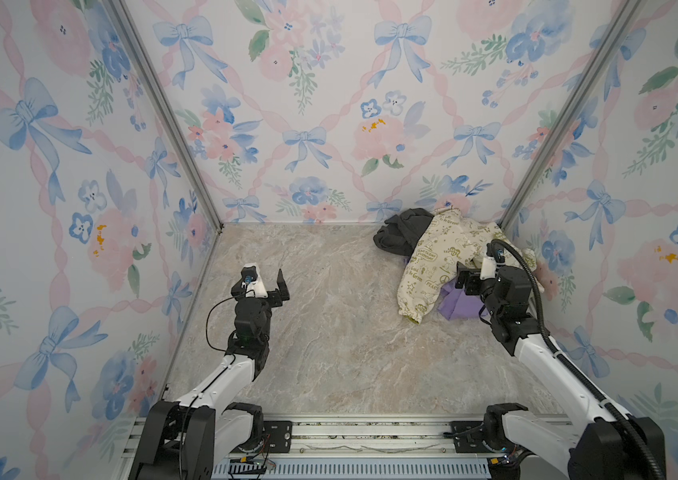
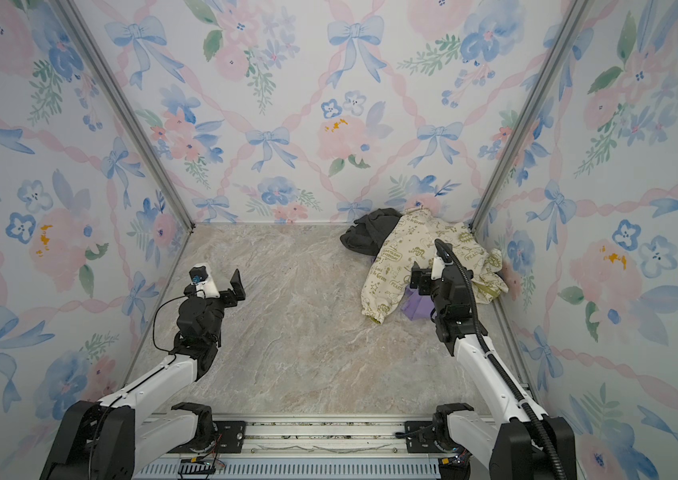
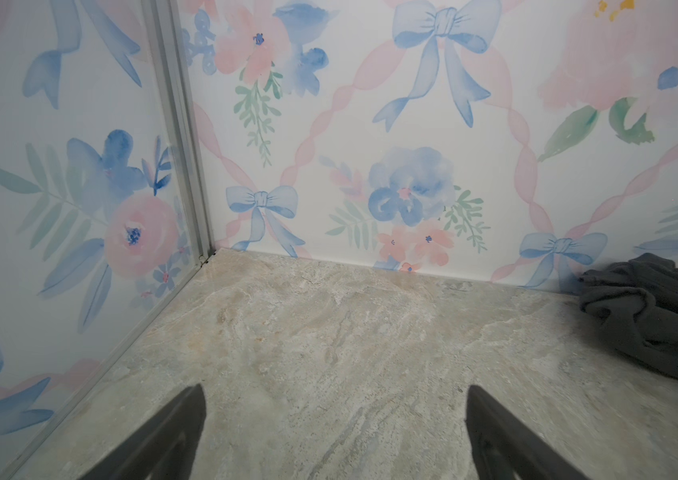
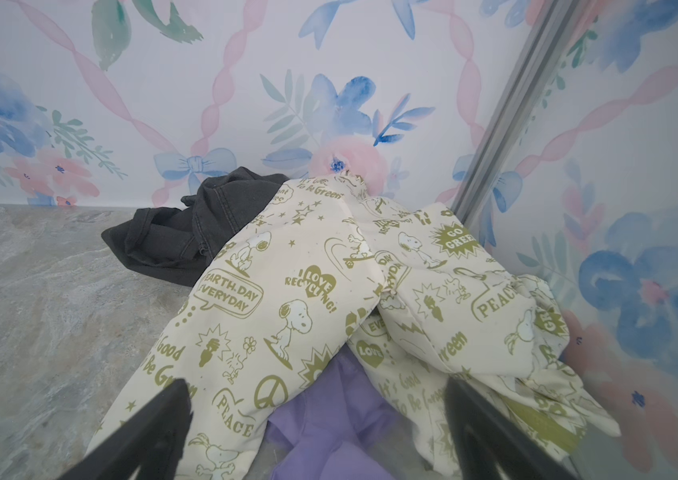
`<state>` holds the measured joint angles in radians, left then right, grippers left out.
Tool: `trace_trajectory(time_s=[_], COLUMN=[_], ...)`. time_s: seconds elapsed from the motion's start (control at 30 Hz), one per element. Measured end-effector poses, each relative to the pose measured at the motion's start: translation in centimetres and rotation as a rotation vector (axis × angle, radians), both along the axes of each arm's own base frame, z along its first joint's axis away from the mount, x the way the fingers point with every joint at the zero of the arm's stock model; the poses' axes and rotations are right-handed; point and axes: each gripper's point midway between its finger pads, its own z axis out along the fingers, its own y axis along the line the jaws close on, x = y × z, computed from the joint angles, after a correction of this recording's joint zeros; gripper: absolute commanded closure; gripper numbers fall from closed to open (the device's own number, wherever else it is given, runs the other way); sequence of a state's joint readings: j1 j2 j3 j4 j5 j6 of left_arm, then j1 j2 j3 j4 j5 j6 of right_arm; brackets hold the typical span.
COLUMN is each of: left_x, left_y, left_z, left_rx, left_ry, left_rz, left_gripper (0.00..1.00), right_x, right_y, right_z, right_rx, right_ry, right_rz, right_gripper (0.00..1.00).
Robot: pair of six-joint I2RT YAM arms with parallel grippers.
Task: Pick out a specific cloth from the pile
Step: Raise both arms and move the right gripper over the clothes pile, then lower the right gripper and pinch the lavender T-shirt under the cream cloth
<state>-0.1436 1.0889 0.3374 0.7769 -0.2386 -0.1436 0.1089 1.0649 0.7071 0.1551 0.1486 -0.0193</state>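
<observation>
Here the cloth [image 4: 329, 419] lies at the near edge of the pile [image 1: 445, 249], mostly buried: only a smooth, softly creased lavender fold shows from under the cream garment [image 4: 287, 299], and no lettering can be seen. The right gripper [image 4: 316, 386] is held high, pointing toward the pile, its arm stretched forward along the right wall with the wrist nearly level, jaws spread wide and gripping nothing. The cream garment, printed with olive-green cartoons and slogans, drapes in rumpled folds across most of the heap and covers the cloth. A crumpled dark grey-black garment [image 1: 401, 235] lies behind it on the pile's left side, against the back wall. The heap fills the far right corner beside an aluminium post [image 4: 505, 124]. The left gripper [image 1: 266, 276], also spread and empty, hovers over the bare marbled tabletop [image 1: 329, 340], well apart from the pile.
</observation>
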Motion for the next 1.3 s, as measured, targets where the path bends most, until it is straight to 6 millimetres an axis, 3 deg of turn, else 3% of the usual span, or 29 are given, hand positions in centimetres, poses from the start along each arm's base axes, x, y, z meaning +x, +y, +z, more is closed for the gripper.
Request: trace_trajectory(time_s=[0.23,0.37,0.57,0.7,0.8,0.83,1.13,1.3], left_x=[0.1,0.9,1.8,1.6,1.4,1.3,1.2,0.8], left_y=[-1.8,-3.2,-6.2,-8.0,-9.1,-9.3,-9.5,-9.5], left_z=[-0.9,0.1,1.5,2.3,2.3,2.2,2.4,2.9], left_rx=[-0.012,-0.005,0.011,0.024,0.03,0.032,0.032,0.029], left_ry=[0.044,0.032,0.012,-0.005,-0.003,-0.002,-0.004,-0.019], left_rz=[-0.101,-0.167,-0.268,-0.322,-0.348,-0.354,-0.361,-0.361], left_gripper=[0.02,0.02,0.02,0.02,0.02,0.02,0.02,0.02], right_x=[-0.2,0.7,2.1,1.3,0.6,0.4,-0.9,-1.4], right_y=[-1.7,-2.0,-1.4,-1.4,-1.4,-1.4,-0.6,0.0], right_z=[3.0,2.3,-2.9,-7.3,-9.7,-10.3,-17.8,-20.3], right_rx=[-0.001,0.0,0.007,0.012,0.029,0.032,0.062,0.114], right_ry=[0.101,0.193,0.429,0.591,0.673,0.697,0.933,1.001], right_rz=[-0.091,-0.101,-0.102,-0.147,-0.189,-0.204,-0.302,-0.357], right_gripper=[0.03,0.01,0.05,0.21,0.28,0.35,0.46,0.57])
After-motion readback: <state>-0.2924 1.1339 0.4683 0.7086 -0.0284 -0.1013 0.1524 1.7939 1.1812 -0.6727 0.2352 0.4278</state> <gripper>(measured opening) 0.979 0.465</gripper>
